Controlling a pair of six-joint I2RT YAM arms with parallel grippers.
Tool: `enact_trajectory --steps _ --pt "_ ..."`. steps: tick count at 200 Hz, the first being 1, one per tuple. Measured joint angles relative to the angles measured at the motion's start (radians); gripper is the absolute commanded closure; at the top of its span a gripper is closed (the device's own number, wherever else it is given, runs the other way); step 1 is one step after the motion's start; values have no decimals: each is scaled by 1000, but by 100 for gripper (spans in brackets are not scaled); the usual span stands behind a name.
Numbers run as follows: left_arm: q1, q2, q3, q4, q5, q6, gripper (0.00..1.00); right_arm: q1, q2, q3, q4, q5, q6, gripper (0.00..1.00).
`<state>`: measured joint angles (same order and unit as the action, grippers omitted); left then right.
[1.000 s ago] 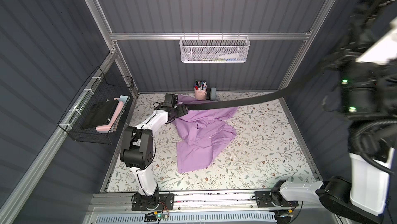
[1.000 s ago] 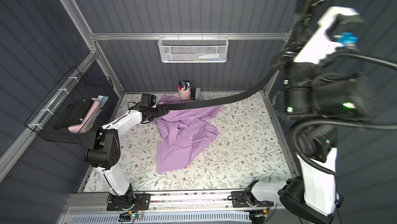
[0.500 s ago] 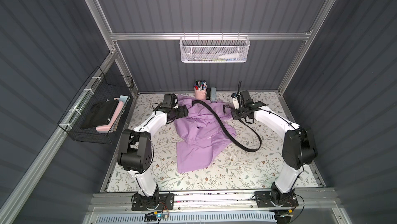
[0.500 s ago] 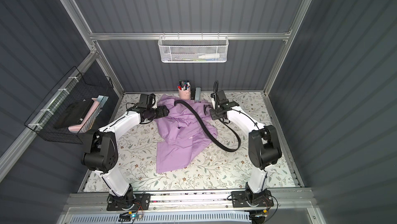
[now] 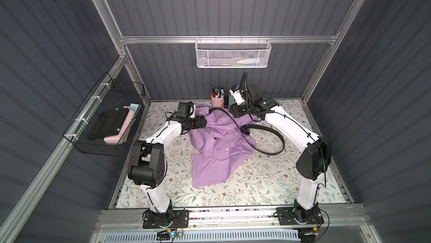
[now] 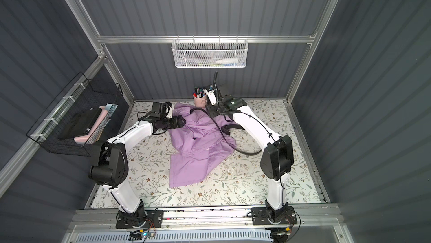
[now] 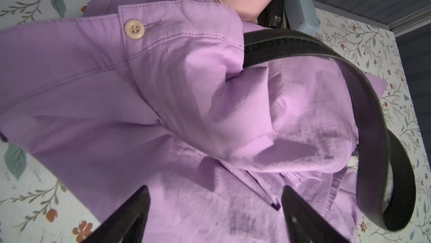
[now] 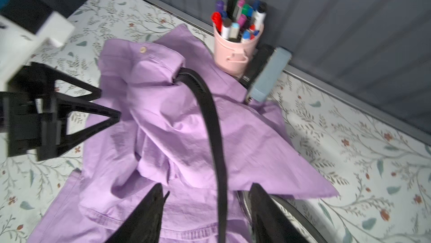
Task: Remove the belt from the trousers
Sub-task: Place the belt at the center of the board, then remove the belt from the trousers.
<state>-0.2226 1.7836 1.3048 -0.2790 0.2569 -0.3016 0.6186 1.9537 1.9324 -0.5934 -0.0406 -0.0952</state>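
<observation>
Jaws of left gripper (image 7: pixel 214 190) and right gripper (image 8: pixel 207 185) stand open, empty; belt (image 5: pixel 277 136) lies mostly freed across the trousers (image 5: pixel 210 160) by the back edge of the bench (image 5: pixel 268 183), one end still inside the waistband (image 8: pixel 161 66).

Pink cup of markers (image 5: pixel 217 101), white mesh basket (image 5: pixel 205 54) hung above, black wire basket (image 5: pixel 100 148) at one side, floral tabletop (image 5: pixel 268 183)

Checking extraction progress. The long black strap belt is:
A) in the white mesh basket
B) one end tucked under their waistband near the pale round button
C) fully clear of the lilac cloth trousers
B: the belt emerges from a fold of the trousers, beside the button.
</observation>
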Motion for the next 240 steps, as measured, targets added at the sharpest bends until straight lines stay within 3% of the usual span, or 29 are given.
enact_trajectory --steps 36,93,105,124,134,144,175,240 --pt "0 18 0 7 7 0 12 31 198 193 5 13 -41 36" --pt "0 32 0 6 26 0 12 22 462 286 12 220 -104 40" --pt "0 35 0 6 26 0 11 19 482 291 17 246 -112 53" --pt "0 54 0 5 25 0 11 16 492 294 21 277 -127 91" --pt "0 70 2 -6 23 -1 10 15 492 296 21 299 -127 100" --pt "1 88 3 -22 17 -2 10 14 489 298 24 322 -117 100" --pt "14 134 15 -73 -12 -16 9 13 402 241 33 383 -110 100" --pt "127 121 -31 -108 -31 -81 8 -138 -107 -13 134 340 -47 100"
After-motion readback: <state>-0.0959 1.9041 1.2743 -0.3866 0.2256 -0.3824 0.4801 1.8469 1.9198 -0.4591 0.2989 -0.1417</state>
